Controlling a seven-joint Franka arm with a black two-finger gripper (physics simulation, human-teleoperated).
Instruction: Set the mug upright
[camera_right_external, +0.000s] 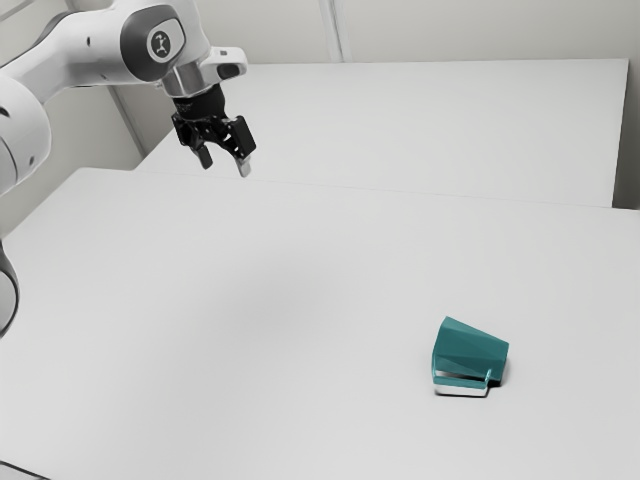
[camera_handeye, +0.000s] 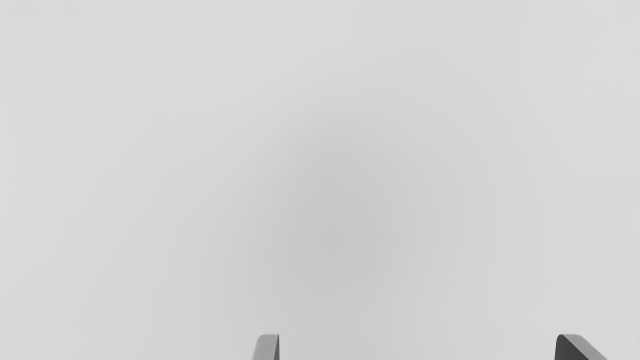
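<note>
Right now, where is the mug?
In the exterior view, the mug lies on its side on the white table, toward that view's lower right, well away from the raised hand.

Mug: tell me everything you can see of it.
The mug is teal, faceted and smooth-looking, with an angular handle; its material is unclear. It lies on its side on the white table, toward the exterior view's right, handle toward that view's bottom edge. It rests on the table, well clear of the end effector.
</note>
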